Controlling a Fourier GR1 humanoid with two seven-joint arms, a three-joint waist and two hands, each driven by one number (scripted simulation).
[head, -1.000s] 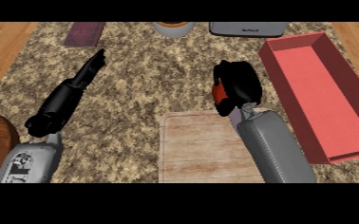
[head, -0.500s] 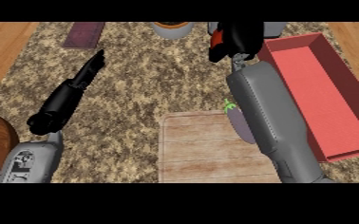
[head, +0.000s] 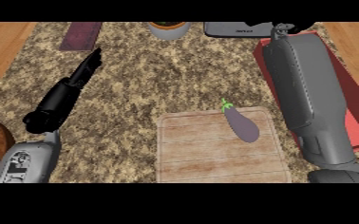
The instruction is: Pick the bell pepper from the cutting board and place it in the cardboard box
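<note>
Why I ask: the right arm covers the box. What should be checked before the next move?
1. Right forearm over the red box: ok.
2. Right robot hand holding a pepper: cannot tell, it is nearly out of view at the top edge.
3. No bell pepper on the cutting board: ok, only a purple eggplant lies there.
4. Room inside the box: cannot tell, the forearm hides most of it.
5. Left robot hand open and apart at the left: ok.
</note>
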